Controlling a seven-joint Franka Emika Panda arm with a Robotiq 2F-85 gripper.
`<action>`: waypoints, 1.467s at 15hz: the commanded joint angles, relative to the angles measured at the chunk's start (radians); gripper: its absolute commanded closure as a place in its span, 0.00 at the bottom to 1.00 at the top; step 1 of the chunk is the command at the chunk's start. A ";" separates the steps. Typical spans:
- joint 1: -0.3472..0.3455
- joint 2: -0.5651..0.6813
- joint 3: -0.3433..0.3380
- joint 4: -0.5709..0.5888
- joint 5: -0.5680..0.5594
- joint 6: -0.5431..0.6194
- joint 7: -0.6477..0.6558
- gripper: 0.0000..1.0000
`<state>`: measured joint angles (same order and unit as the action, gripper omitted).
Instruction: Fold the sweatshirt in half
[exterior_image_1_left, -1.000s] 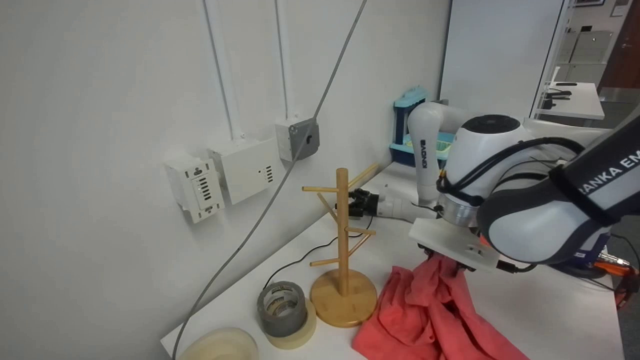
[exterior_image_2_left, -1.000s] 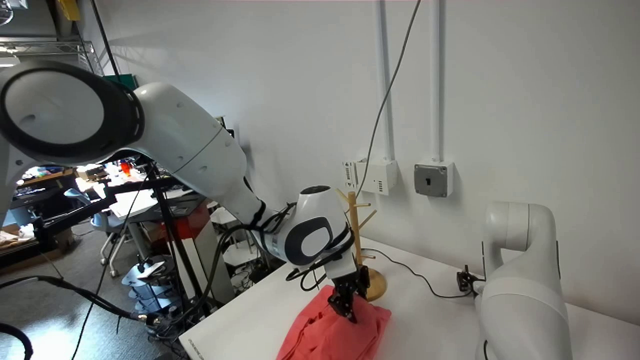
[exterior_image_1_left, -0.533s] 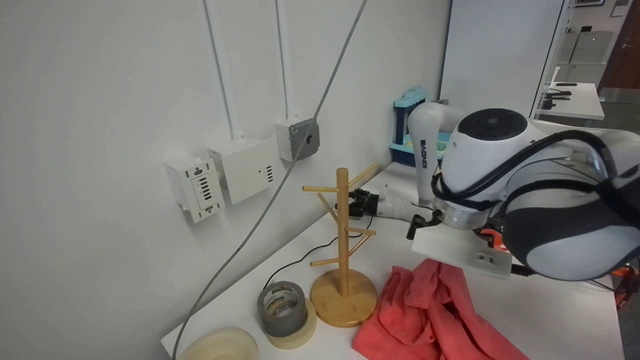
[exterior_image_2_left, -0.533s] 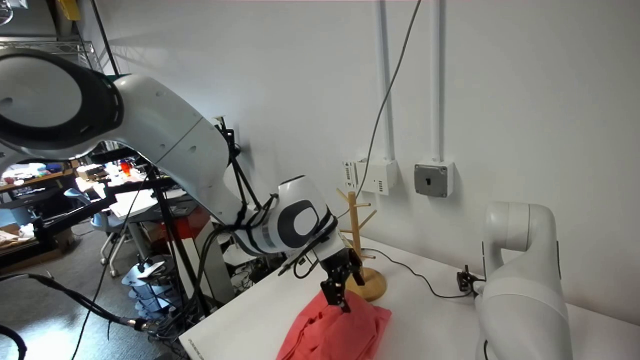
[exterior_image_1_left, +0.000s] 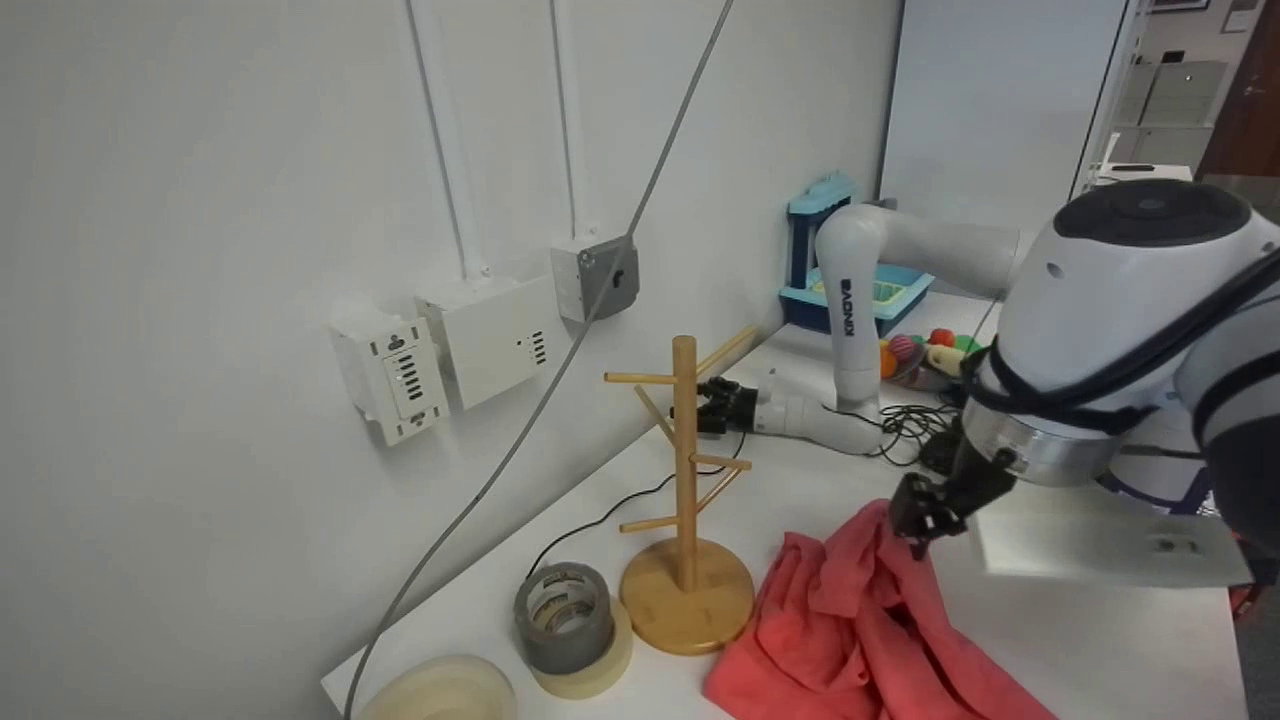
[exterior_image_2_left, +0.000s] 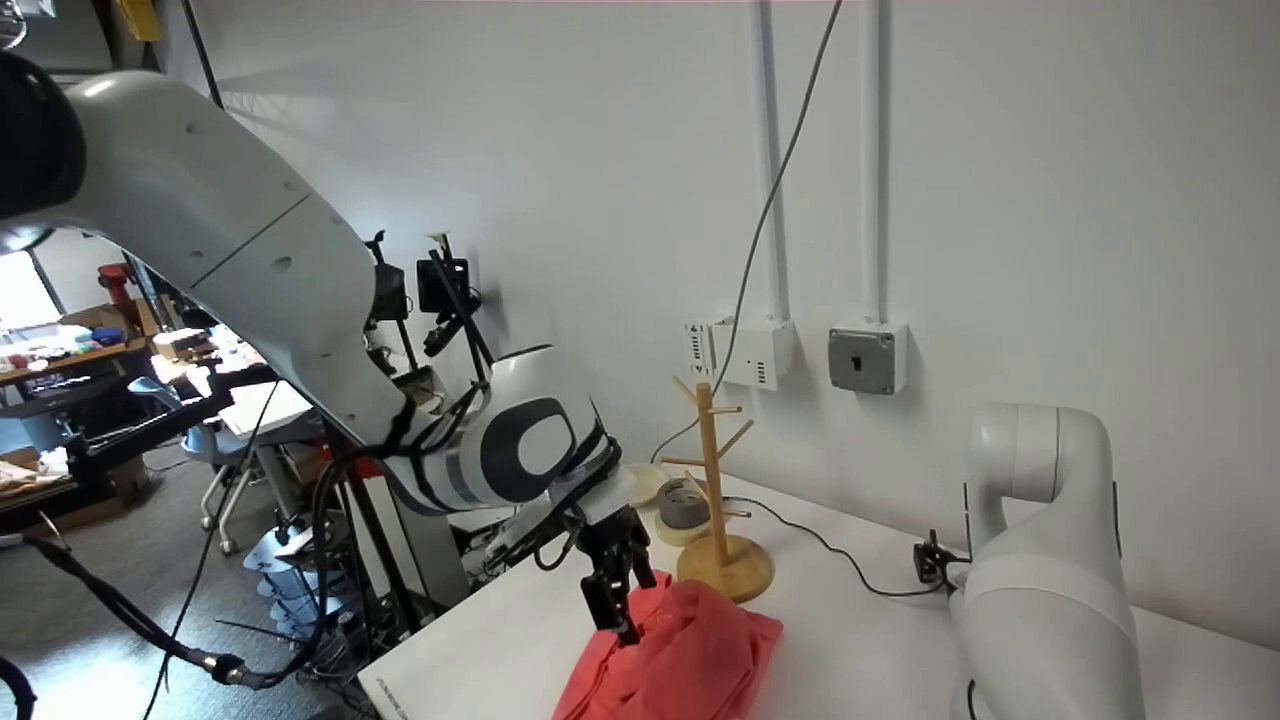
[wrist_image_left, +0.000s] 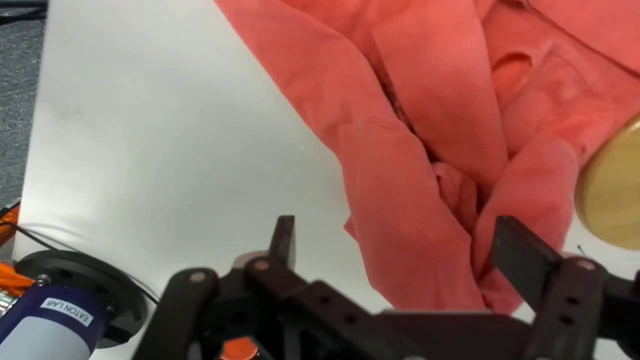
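The coral-red sweatshirt (exterior_image_1_left: 850, 620) lies bunched in long folds on the white table; it also shows in an exterior view (exterior_image_2_left: 695, 650) and in the wrist view (wrist_image_left: 435, 85). My gripper (wrist_image_left: 395, 222) is open and empty, its fingers wide apart. In the wrist view a narrow end of the sweatshirt lies between the fingers; the left finger is over bare table, the right over cloth. In both exterior views the gripper (exterior_image_1_left: 918, 530) (exterior_image_2_left: 625, 605) is at the garment's end, just above or beside it. I cannot tell if a finger touches the cloth.
A wooden mug-tree stand (exterior_image_1_left: 686, 480) is close beside the sweatshirt. Tape rolls (exterior_image_1_left: 565, 625) and a pale bowl (exterior_image_1_left: 440, 690) stand near the wall. A second robot arm (exterior_image_1_left: 850, 300) rests behind. A dark blue cylinder (wrist_image_left: 55, 320) is by the table edge.
My gripper has lifted off the sweatshirt's end, swung away from the mug tree and turned, and is now higher beside the cloth. The sweatshirt has hardly moved.
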<state>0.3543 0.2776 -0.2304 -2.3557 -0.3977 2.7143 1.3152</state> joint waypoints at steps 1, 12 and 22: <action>-0.114 -0.072 0.097 -0.134 0.088 0.025 -0.263 0.00; -0.310 0.138 0.284 -0.127 0.323 -0.003 -1.026 0.00; -0.310 0.290 0.271 -0.007 0.318 -0.140 -1.323 0.34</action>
<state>0.0588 0.5311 0.0406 -2.4107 -0.0836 2.6246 0.0522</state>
